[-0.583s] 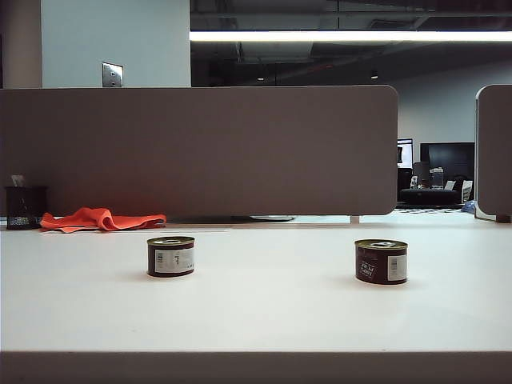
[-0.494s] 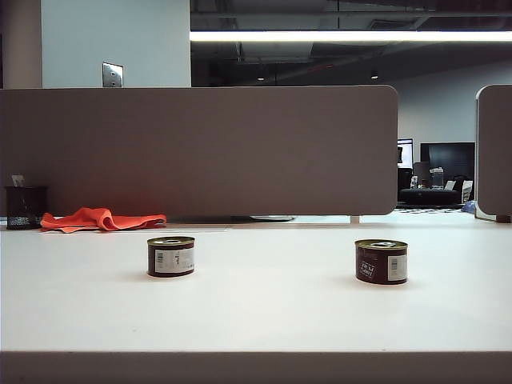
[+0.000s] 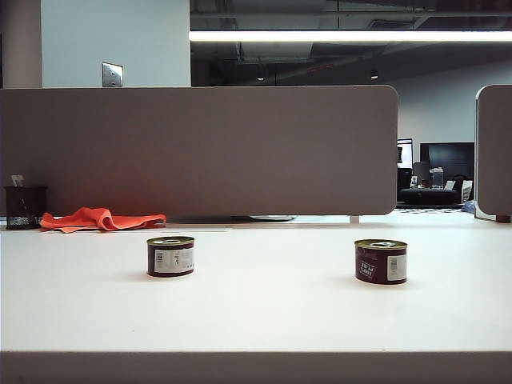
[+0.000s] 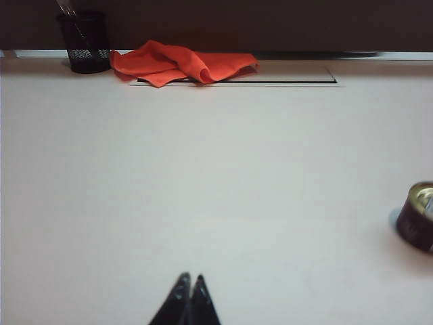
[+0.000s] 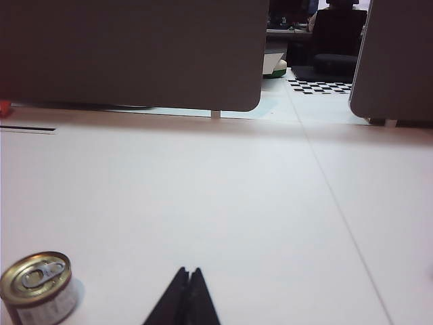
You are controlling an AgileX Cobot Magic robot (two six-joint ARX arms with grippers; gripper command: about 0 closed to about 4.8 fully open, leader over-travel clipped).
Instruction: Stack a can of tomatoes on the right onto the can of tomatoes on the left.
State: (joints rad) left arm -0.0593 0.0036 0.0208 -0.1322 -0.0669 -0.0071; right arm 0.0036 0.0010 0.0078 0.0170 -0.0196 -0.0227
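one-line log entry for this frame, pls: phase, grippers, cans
phase: pre-grasp, nothing stacked | left gripper: shut, empty, above table | right gripper: shut, empty | left can: upright | right can: upright, apart

This is an open-plan office. A long white desk (image 3: 256,320) is backed by a grey fabric partition screen (image 3: 200,152), with a second screen (image 3: 494,152) at the far right. On the far left of the desk stands a black mesh pen holder (image 3: 25,208), beside an orange cloth (image 3: 100,218). Overhead runs a long fluorescent light strip (image 3: 352,36) under an exposed dark ceiling. Beyond the screens, at the far right, sit a dark monitor (image 3: 448,164) and an office chair (image 5: 340,40).
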